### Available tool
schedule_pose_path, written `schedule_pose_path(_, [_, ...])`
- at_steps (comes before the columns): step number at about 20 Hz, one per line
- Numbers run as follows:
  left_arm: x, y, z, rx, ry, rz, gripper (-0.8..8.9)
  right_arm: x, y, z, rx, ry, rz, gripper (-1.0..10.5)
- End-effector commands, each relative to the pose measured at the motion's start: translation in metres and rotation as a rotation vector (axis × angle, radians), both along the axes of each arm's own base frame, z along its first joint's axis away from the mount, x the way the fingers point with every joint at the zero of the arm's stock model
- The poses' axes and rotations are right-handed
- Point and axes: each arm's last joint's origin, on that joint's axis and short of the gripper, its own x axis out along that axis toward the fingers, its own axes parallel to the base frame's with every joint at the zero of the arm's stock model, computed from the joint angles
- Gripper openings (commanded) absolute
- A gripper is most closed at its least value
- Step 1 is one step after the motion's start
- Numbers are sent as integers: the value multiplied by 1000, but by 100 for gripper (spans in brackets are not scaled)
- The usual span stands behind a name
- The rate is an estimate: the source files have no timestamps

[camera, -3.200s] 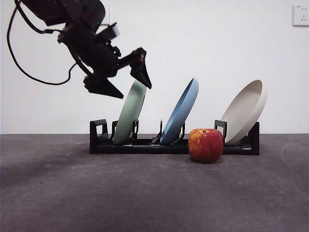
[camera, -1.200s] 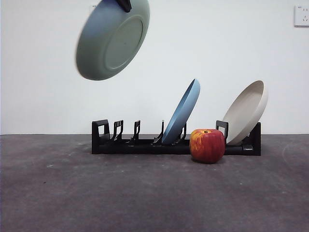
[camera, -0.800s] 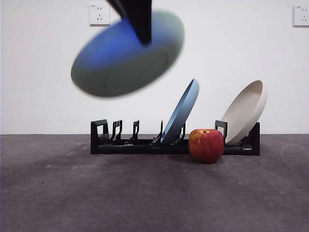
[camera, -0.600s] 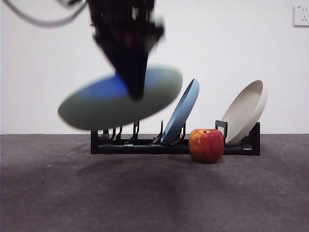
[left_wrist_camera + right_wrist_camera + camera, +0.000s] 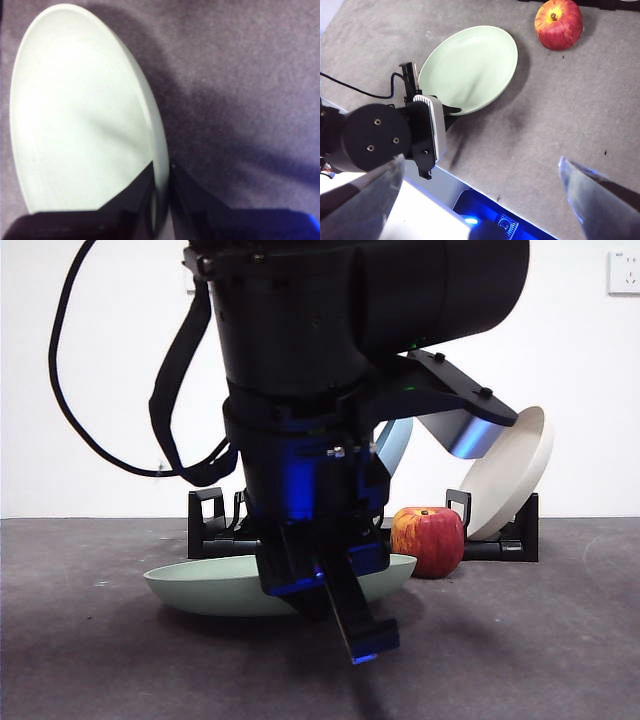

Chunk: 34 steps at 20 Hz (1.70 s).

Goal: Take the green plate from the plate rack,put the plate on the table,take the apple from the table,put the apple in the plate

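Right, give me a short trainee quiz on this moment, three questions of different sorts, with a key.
1. True or false: the left gripper is shut on the rim of the green plate.
2. Multiple choice: where is the apple? A in the green plate; B on the table beside the plate; C in the right gripper.
3. Fill in: the right gripper's jaws are ___.

Key: 1 true. 2 B. 3 open, holding nothing, above the table.
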Motion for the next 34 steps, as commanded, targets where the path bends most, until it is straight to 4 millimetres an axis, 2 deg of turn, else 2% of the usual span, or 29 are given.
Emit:
schedule_pose_path(1, [-4,-1,-9,-46,114,7,3,0,0,1,6,-4,0,629])
schedule_pose_path(2, [-5,-1,-10,-52,136,7,31,0,0,1,6,-4,0,628])
schedule_pose_path(5, [-7,2,-11,-42,163,27,220,0,0,1,6,-4,0,629])
schedule_pose_path(8, [-7,2,-8,-67,183,41,227,0,0,1,6,-3,0,629])
schedule_pose_path(11, [-9,5,8,-119,171,60,230,0,0,1,6,-4,-1,629])
schedule_pose_path(14, [-14,15,39,-218,174,86,241,0,0,1,6,-5,-1,629])
schedule_pose_path(15, [-16,18,51,-248,184,85,273,1,0,1,6,-6,-1,629])
schedule_pose_path(16, [-18,22,65,-288,183,97,310,3,1,1,11,-9,-6,629])
schedule_pose_path(18, [-24,33,99,-380,200,100,323,9,1,3,27,-23,-23,629])
schedule_pose_path(22, [-39,60,169,-627,222,73,323,36,5,3,55,-72,-45,629])
schedule_pose_path(26, [-54,94,224,-835,156,17,322,80,25,-12,36,-55,-38,629])
schedule_pose_path(29, [-65,119,245,-926,120,-5,322,114,50,-34,-47,-58,-47,630])
schedule_pose_path(34, [-77,147,255,-974,119,7,322,155,86,-75,-149,-70,-83,631])
